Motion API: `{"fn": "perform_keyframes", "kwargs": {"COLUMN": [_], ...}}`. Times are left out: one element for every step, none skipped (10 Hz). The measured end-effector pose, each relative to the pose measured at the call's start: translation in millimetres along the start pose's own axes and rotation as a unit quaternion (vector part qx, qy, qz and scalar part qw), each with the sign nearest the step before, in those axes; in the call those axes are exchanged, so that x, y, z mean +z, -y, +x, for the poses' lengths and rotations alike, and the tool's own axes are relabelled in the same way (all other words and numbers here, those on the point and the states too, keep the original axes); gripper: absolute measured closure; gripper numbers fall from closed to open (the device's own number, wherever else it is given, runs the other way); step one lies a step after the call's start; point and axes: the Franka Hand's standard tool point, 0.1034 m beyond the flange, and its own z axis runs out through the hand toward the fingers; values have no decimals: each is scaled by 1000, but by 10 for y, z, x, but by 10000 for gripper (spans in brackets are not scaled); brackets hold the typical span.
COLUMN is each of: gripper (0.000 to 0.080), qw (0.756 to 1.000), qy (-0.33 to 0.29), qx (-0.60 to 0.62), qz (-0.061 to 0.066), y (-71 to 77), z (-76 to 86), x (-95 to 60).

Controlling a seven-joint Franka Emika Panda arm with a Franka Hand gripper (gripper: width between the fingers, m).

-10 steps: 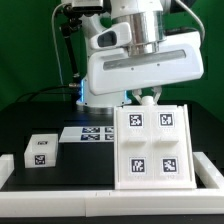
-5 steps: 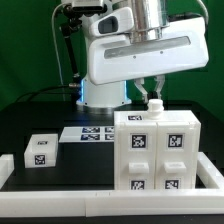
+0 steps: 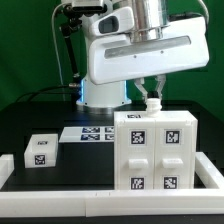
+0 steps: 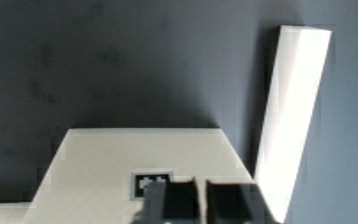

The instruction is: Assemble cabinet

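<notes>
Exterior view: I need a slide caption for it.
Gripper at the top edge of the tagged white cabinet; a small white block sits apart.

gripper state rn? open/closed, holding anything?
Gripper: looks closed, fingers holding nothing, just above the top edge of the cabinet body.

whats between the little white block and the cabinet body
The marker board lies between the small white block and the cabinet body, flat on the black table, in the exterior view.
</notes>
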Motion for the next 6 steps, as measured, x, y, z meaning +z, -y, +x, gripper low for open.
{"fn": "perform_keyframes", "kwargs": {"gripper": [617, 421, 421, 281, 140, 44], "qw": [1000, 1000, 1000, 999, 999, 999], "qy": [-3, 1, 10, 7, 8, 12], "qx": [1, 4, -11, -25, -32, -33], "qz": [-2, -7, -12, -21, -28, -31], "y": [-14, -68, -197, -428, -681, -864], "z": [-39, -264, -446, -607, -754, -827], "x": [41, 198, 282, 337, 380, 384]}}
